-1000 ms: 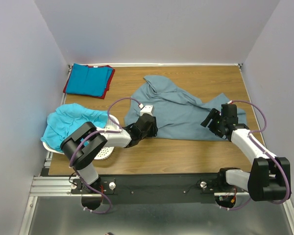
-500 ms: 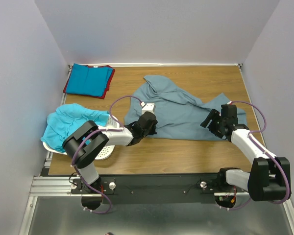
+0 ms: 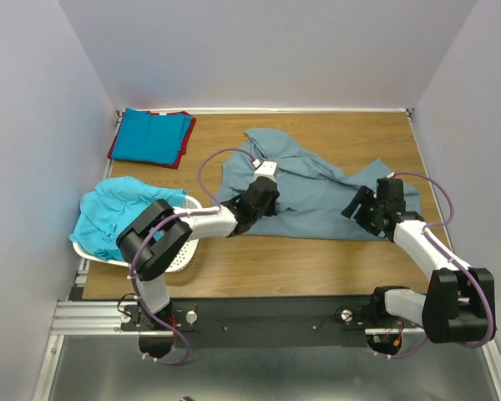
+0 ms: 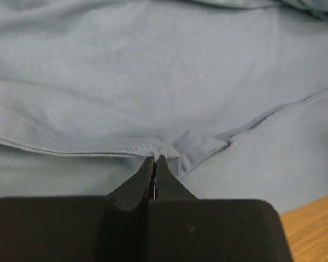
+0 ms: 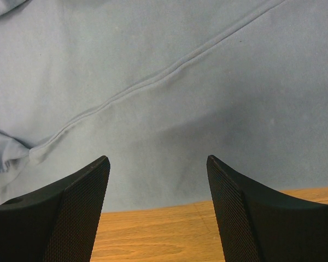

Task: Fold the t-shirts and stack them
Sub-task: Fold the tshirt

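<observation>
Top external: looked down from above and behind the arm bases point(image 3: 267, 322), facing the far edge, far enough off to take in the whole worktop point(image 3: 317, 259).
Left wrist: sat just behind the left pincer point(image 4: 154, 159), very near the grey-blue t-shirt point(image 4: 164, 65); cloth filled almost the whole view.
Right wrist: looked out between the fingers of the right pincer point(image 5: 156, 159), close over cloth and a strip of worktop.
Shared: all three saw that t-shirt's near hem; the wrist views covered different stretches of it.
</observation>
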Robot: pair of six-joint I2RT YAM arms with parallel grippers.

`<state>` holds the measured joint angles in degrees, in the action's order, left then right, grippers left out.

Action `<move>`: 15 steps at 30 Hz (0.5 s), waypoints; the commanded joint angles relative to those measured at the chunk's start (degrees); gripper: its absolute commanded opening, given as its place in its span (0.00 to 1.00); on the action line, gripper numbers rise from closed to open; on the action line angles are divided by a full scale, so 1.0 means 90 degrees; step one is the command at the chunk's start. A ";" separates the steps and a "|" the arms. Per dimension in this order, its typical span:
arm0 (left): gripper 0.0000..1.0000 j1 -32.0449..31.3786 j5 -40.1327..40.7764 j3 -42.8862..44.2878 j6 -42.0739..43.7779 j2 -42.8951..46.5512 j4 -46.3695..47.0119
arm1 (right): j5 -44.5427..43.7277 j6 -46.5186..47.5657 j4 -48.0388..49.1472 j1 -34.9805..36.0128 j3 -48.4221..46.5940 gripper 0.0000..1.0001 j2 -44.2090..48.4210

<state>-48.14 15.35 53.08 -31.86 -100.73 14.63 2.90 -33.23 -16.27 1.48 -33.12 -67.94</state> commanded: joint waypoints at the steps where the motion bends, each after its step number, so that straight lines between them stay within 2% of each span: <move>1: 0.00 -0.0042 0.0237 0.0439 0.0424 -0.0302 -0.0073 | 0.0098 0.0118 0.0080 0.0031 0.0009 0.78 -0.0068; 15: 0.00 -0.0022 0.0062 0.1426 0.0844 -0.1093 -0.0229 | 0.0049 0.0118 0.0099 0.0031 -0.0011 0.78 -0.0185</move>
<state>-48.12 15.66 63.94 -25.74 -109.12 13.13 2.92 -32.93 -16.10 1.48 -33.12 -69.01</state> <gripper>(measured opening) 0.010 0.782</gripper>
